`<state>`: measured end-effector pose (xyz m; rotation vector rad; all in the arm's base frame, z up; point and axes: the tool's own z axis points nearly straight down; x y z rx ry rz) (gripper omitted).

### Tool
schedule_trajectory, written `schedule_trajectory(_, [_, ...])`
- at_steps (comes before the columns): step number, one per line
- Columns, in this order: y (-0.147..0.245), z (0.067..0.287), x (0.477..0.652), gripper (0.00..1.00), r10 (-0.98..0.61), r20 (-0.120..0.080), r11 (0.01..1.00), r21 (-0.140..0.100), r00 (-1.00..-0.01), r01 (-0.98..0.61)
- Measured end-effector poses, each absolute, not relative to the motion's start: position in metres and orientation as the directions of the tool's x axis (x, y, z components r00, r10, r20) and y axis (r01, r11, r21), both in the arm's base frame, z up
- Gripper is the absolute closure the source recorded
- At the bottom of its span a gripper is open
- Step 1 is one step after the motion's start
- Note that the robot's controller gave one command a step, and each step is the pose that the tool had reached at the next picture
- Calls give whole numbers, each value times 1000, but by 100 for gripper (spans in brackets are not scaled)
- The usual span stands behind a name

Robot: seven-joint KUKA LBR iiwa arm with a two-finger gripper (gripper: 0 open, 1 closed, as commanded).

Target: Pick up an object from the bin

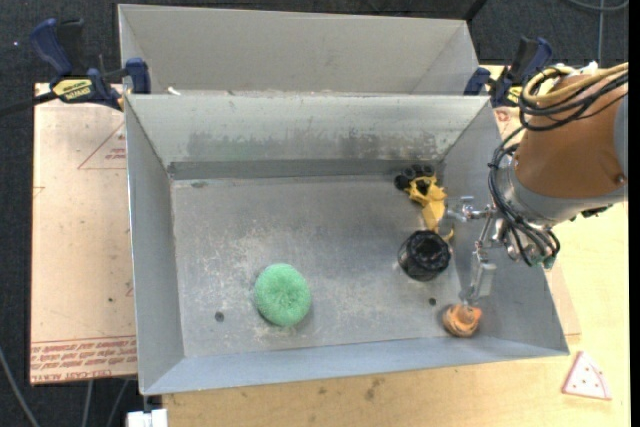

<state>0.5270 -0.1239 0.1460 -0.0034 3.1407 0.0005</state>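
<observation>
Currently the end effector (470, 300) hangs low in the grey bin (150, 235), its tip right above a small orange rounded lump (461, 320); it is unclear whether the two touch. Whether the end effector is spread or pressed together cannot be told. The orange lump lies just to the right of a black round thing (425, 255) and nearer the bin's front wall. Behind the black thing, toward the back wall, sits a yellow-and-black item (427, 192). Well to the black thing's left lies a green round scrubber (282, 295).
</observation>
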Motion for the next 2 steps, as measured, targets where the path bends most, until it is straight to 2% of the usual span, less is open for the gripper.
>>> schedule_trajectory(1, [-124, 146, 527, 0, -2, -1, 1000, 0, -1000, -2])
schedule_trajectory(2, [-102, 99, 551, 0, -64, -8, 998, -2, -998, -64])
